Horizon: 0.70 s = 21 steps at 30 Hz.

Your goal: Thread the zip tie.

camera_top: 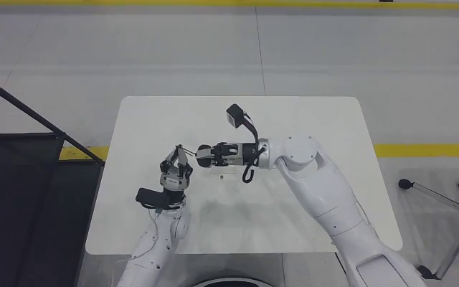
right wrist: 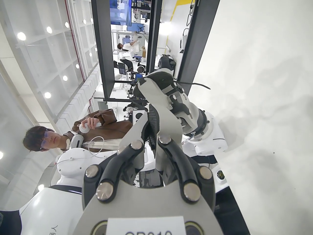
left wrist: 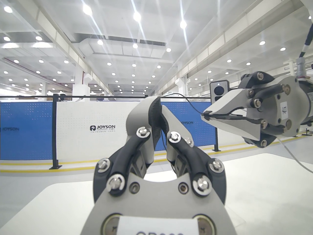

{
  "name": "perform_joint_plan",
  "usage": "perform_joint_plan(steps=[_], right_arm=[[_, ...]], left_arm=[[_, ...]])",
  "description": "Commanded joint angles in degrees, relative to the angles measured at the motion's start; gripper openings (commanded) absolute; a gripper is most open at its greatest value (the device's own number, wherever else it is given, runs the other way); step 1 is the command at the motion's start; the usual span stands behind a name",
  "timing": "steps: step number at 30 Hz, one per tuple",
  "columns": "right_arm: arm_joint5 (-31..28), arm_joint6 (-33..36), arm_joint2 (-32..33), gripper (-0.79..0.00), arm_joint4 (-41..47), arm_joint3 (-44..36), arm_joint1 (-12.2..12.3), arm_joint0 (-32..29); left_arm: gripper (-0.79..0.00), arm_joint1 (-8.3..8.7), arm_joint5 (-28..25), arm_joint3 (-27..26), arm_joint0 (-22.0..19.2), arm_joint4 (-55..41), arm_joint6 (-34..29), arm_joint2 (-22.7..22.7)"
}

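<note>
A thin black zip tie (left wrist: 188, 102) arcs through the air between my two grippers above the middle of the white table (camera_top: 301, 115). My left gripper (left wrist: 159, 110) is shut on one end of the tie, pointing upward. My right gripper (left wrist: 206, 117) is shut on the other end, reaching in sideways and level with the left one. From the top view the left gripper (camera_top: 177, 152) and the right gripper (camera_top: 200, 155) stand close together, with the zip tie (camera_top: 188, 153) bridging the small gap. In the right wrist view the right gripper (right wrist: 152, 110) is shut, and the tie's free tail (right wrist: 198, 84) pokes out past the left gripper (right wrist: 159, 79).
A small dark speck (camera_top: 222, 176) lies on the table under the right arm. A black frame and dark panel (camera_top: 29, 172) stand off the table's left edge. Bare white tabletop lies on all sides of the grippers.
</note>
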Motion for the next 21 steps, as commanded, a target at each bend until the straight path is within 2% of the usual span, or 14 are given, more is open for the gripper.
perform_joint_plan(steps=[1, 15, 21], right_arm=[[-0.22, 0.39, 0.23, -0.785, -0.73, -0.63, 0.21, -0.25], [2.32, 0.18, 1.29, -0.785, -5.14, -4.36, 1.31, -1.27], [3.37, -1.08, 1.65, -0.785, -5.26, -4.82, 1.49, -1.50]], left_arm=[[-0.785, 0.10, -0.19, -0.82, 0.47, 0.83, -1.45, 0.05], [-0.785, 1.21, -2.47, -8.75, 5.08, 4.98, -10.53, -1.71], [-0.785, 1.74, -1.29, -10.96, 6.39, 8.30, -10.51, -2.86]])
